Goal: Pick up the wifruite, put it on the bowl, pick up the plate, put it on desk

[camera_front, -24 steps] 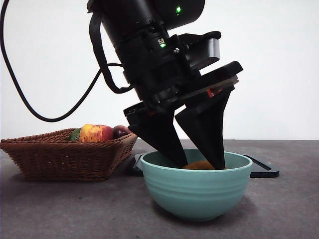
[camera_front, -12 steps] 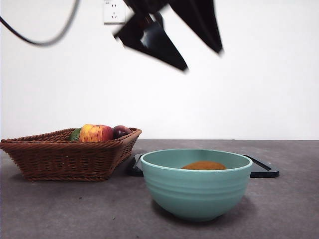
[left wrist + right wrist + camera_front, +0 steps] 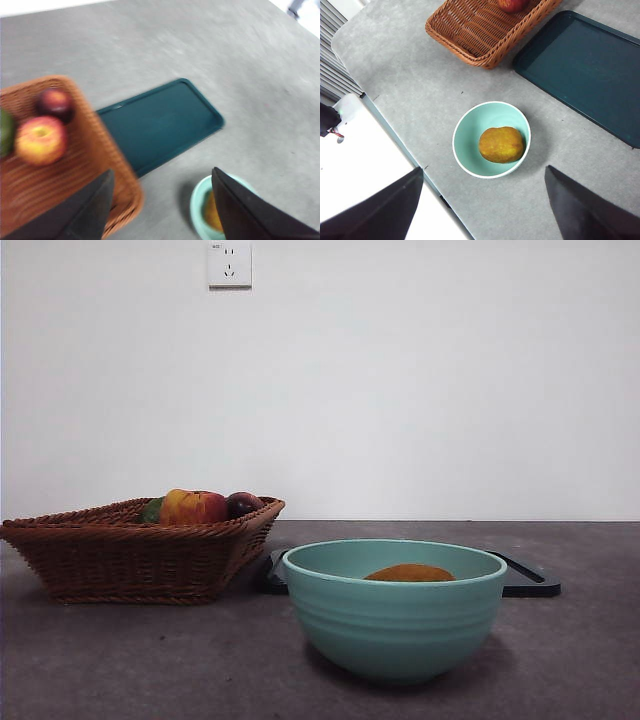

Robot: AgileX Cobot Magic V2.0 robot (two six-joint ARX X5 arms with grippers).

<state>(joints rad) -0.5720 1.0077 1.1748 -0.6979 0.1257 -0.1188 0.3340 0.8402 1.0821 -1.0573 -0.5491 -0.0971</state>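
Observation:
The brown-orange wifruite (image 3: pixel 410 573) lies alone inside the teal bowl (image 3: pixel 395 625), which stands on the dark grey desk (image 3: pixel 150 660). From high above, the right wrist view shows the wifruite (image 3: pixel 501 144) in the bowl (image 3: pixel 470 131), with my right gripper (image 3: pixel 485 210) open and empty. My left gripper (image 3: pixel 162 210) is also open and empty, raised above the gap between basket and bowl (image 3: pixel 197 205); that view is blurred. The wifruite (image 3: pixel 212 212) shows partly behind one jaw. The plate shows in every view. Neither arm appears in the front view.
A brown wicker basket (image 3: pixel 130 550) with a red-yellow apple (image 3: pixel 192 508) and a dark plum (image 3: pixel 242 503) stands left of the bowl. The flat dark plate (image 3: pixel 525 580) lies behind the bowl. The table's edge (image 3: pixel 395 135) runs near the bowl.
A gripper that stood with its jaws in the bowl around the wifruite has lifted up and left the front view. The wifruite stays in the bowl.

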